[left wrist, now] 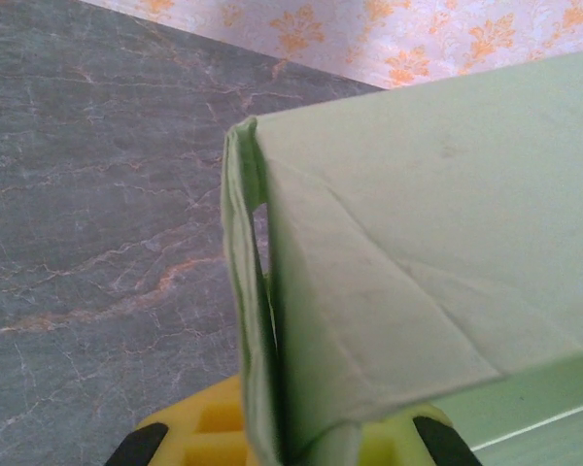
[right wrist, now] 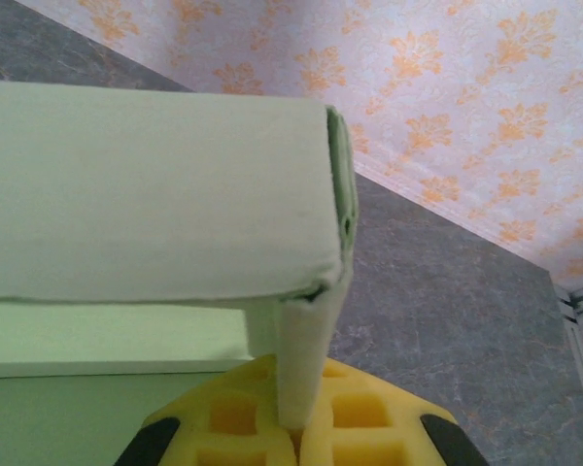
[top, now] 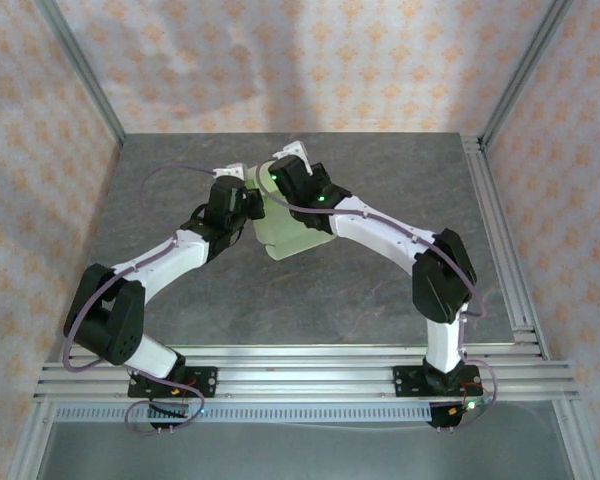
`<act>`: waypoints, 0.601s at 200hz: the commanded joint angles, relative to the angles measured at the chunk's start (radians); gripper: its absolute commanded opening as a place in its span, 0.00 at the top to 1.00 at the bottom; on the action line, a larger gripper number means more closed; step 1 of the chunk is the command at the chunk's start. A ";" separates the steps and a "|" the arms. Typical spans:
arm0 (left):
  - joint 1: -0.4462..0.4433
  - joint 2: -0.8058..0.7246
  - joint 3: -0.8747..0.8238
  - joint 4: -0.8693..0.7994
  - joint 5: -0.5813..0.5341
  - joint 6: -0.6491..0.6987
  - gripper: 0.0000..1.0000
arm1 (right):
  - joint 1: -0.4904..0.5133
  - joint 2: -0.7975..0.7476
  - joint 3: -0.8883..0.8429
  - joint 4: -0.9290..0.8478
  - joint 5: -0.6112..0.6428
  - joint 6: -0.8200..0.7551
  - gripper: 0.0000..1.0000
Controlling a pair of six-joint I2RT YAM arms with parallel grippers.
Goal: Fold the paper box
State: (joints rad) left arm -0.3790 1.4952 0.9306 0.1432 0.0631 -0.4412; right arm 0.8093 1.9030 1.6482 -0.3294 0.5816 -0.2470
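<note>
Progress check on the box fold: I'd call it about halfway, maybe slightly past.

The paper box (top: 298, 232) is at the far middle of the table (top: 380, 290), sandwiched between the two wrists. From the overhead view I can't tell whether it rests on the surface or hangs just off it.

The left gripper (left wrist: 290, 449) has its yellow pads pinched tight on a doubled-over wall of card at one corner. The right gripper (right wrist: 296, 432) is likewise clamped on a thin upright wall at its own corner, with a broad panel folded across above it. So both hands are holding the box, neither is free.

What looks done: at least two walls are creased up, and the edges I can see are folded double.

What looks left: from above, a rounded flap sticks out flat toward the near side, so that part isn't raised or tucked. In the left wrist view the corner seam gapes a little, with a dark slit between the layers. My guess is it needs pressing home before this counts as a finished box.
</note>
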 commanded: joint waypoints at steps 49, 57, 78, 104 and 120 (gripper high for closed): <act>-0.008 -0.010 0.033 0.002 0.040 0.011 1.00 | 0.001 0.070 0.073 -0.050 0.206 0.009 1.00; -0.011 -0.010 0.033 0.002 0.041 0.012 1.00 | 0.001 0.075 0.077 -0.047 0.216 0.008 1.00; -0.010 -0.004 0.034 0.004 0.042 0.009 1.00 | 0.001 0.091 0.101 -0.065 0.231 0.015 1.00; -0.009 0.008 0.036 0.000 0.038 0.000 1.00 | 0.002 0.088 0.117 -0.065 0.237 0.035 1.00; -0.011 0.013 0.037 0.000 0.037 -0.006 1.00 | 0.001 0.083 0.123 -0.072 0.202 0.054 1.00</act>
State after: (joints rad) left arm -0.3790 1.4998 0.9379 0.1455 0.0715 -0.4488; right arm 0.8268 1.9770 1.7378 -0.3611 0.7216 -0.2207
